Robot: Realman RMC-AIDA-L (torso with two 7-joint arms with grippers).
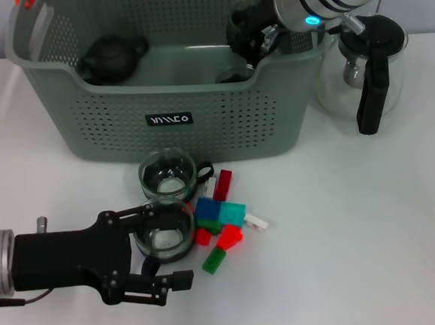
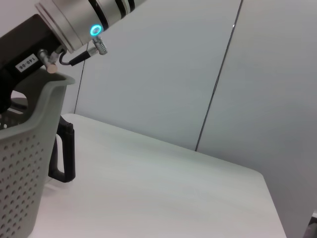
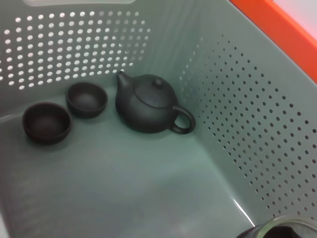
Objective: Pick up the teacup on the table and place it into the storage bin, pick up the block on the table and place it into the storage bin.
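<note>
Two glass teacups stand on the white table in the head view: one [image 1: 167, 175] close to the storage bin's front wall, the other [image 1: 165, 233] just nearer. My left gripper [image 1: 180, 242] is open above the nearer teacup, one finger over its mouth and the other a little clear of it. A heap of small blocks [image 1: 222, 216], blue, cyan, red, green and white, lies right beside that cup. The grey-green storage bin [image 1: 199, 126] stands at the back. My right gripper [image 1: 251, 35] reaches down inside the bin's right end, where a glass rim [image 3: 282, 229] shows in the right wrist view.
Inside the bin are a dark teapot [image 3: 148, 104] and two dark small cups [image 3: 86, 98] [image 3: 46, 121]. A glass pot with a black handle [image 1: 369, 83] stands right of the bin. An orange clip [image 3: 292, 29] marks the bin's rim.
</note>
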